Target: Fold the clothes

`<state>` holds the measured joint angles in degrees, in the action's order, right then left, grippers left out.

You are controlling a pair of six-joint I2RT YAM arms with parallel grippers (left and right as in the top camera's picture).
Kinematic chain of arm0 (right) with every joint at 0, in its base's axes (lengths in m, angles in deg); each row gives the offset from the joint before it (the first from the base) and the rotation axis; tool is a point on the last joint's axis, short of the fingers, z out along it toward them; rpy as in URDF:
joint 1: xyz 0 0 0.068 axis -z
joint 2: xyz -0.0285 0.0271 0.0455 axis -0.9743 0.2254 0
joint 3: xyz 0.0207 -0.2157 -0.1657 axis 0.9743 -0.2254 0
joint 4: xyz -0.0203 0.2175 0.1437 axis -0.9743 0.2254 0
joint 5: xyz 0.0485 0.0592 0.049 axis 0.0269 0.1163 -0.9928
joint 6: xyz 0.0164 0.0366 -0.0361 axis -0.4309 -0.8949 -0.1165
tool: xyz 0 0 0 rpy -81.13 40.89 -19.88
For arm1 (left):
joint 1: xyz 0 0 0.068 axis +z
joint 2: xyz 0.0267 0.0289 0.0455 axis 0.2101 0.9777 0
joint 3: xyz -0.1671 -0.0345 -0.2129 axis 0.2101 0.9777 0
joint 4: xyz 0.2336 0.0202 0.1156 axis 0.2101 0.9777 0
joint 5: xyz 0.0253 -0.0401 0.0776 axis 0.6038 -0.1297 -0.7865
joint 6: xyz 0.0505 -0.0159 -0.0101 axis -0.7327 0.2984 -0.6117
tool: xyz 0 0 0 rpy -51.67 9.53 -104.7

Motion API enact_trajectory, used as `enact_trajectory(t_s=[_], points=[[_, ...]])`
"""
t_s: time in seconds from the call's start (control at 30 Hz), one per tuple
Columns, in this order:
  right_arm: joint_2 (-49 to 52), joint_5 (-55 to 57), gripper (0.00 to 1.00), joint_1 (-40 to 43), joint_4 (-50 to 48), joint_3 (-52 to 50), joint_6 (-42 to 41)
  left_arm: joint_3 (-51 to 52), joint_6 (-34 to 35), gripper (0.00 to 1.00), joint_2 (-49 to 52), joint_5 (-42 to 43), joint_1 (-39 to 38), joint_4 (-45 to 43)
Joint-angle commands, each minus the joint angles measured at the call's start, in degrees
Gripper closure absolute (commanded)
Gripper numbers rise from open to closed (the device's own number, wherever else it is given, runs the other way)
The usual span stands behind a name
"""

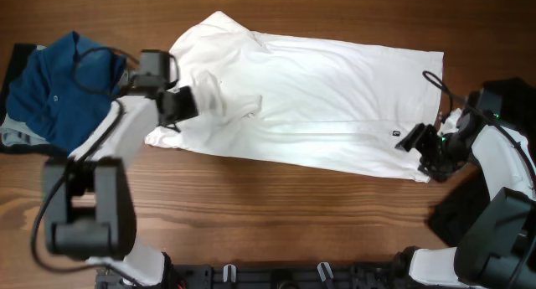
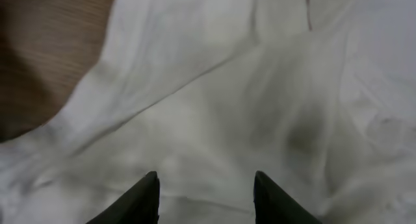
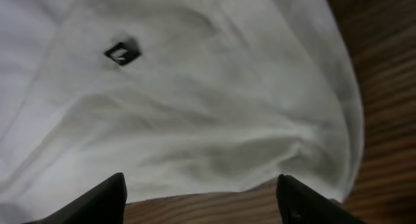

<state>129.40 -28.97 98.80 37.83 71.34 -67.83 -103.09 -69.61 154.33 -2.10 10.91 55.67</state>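
Blue garment (image 1: 52, 95) only overhead, beside white shirt (image 1: 322, 92)

One white shirt (image 1: 318, 96), one blue shirt (image 1: 50, 96), two end effectors (image 1: 186, 105) (image 1: 423, 144), one table (image 1: 251, 214).

The left arm (image 1: 126, 130) lies across the blue garment (image 1: 50, 88) and covers its near edge. Something grey (image 1: 12, 136) pokes out from under that garment, too little of it to name. The left gripper (image 1: 186, 105) hides where the sleeve of the shirt (image 1: 318, 96) ends.

Up close on the left wrist the cloth is all blur, and the left fingers (image 2: 140, 198) are cut by the bottom edge. The right fingers (image 3: 104, 198) are cut the same way.

The tag (image 3: 122, 52) bears a mark too small to read. A dark cloth (image 1: 452, 214) sits half hidden behind the right arm (image 1: 502, 163).
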Motion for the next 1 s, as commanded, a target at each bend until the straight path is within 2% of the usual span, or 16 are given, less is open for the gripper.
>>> enact_trajectory(t_s=[0.0,0.07,0.17,0.43,0.6,0.7,0.97], points=[[-0.9,4.8,0.25,0.3,1.4,0.4,-2.0,-0.5,1.7,0.51,-7.1,-0.3,6.3,8.3],[-0.9,4.7,0.25,0.3,1.4,-0.2,-2.0,-0.5,2.8,0.52,-7.6,0.0,8.8,13.3],[-0.9,4.3,0.24,0.3,1.2,-1.6,-2.2,1.6,2.7,0.53,-6.8,1.3,10.5,16.0],[-0.9,0.5,0.24,2.0,-0.5,-3.3,-1.1,9.1,4.0,0.51,-2.3,2.7,10.7,3.8],[-0.9,-2.5,0.22,3.7,0.2,-3.3,1.5,9.4,4.0,0.80,0.6,1.8,10.7,1.6],[-0.9,-2.3,0.20,4.7,0.1,-3.3,2.6,9.4,4.0,0.94,1.6,-2.6,10.8,1.5],[-0.9,-3.5,0.14,4.8,0.1,-5.7,3.8,9.2,4.5,0.96,0.3,-3.2,13.4,2.4]])
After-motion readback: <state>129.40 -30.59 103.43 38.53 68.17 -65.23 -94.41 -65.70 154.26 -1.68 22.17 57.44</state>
